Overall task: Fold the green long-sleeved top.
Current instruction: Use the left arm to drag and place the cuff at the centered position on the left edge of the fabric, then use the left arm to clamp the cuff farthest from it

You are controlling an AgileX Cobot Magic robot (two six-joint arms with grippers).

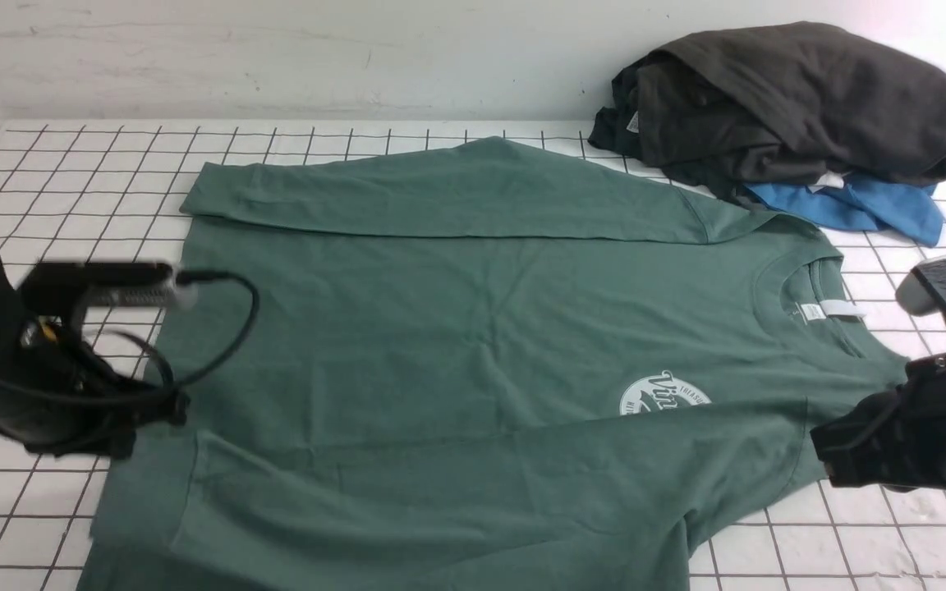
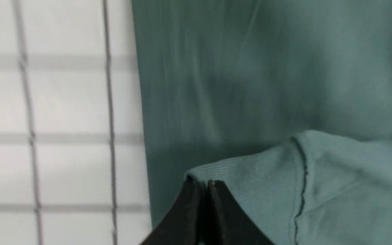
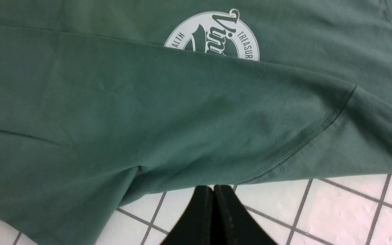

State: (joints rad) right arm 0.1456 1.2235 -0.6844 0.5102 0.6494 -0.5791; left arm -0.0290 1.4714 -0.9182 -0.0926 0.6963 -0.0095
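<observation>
Ribbing point(image 2: 250, 170) at the hem end of the large dark-green cotton long-sleeved top point(image 1: 473, 328) rises to the left gripper point(image 2: 201, 183), whose jaws are closed and seem to pinch its edge; cuff or hem band, I cannot tell. The right gripper point(image 3: 213, 189), jaws together and empty, hovers over the white gridded table point(image 1: 54, 164) just beside the near shoulder. The top lies flat, long axis across the table, hem left, neck right, sleeves laid over the body, so the fold likely runs from the left arm rightward. Beyond sit a dark grey-black garment heap point(image 1: 801, 90) and a bright blue cloth point(image 1: 875, 205).
</observation>
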